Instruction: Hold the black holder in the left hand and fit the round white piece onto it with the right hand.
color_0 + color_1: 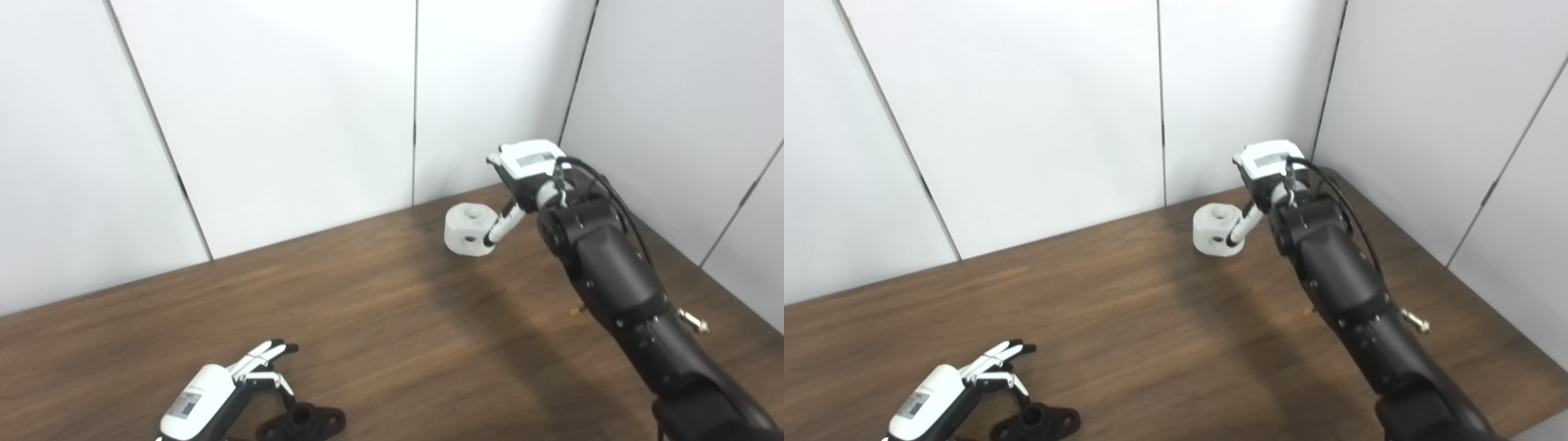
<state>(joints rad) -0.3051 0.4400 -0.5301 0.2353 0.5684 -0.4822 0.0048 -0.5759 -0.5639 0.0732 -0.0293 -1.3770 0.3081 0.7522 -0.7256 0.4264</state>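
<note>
The black holder [304,422] is held in my left hand at the bottom edge, a round socket in its middle. My left hand [228,392] sits just left of it, fingers stretched forward and apart, one bent finger gripping the holder. The round white piece [468,229], with a hole on top and one in its side, is at the back of the table near the wall. My right hand [525,174] is beside it on the right. One finger [503,225] touches its side; the others are hidden.
White wall panels [294,122] close the table at the back and on the right. My right forearm [618,288] stretches across the right side of the table. A small metal part [1415,321] sticks out of that arm.
</note>
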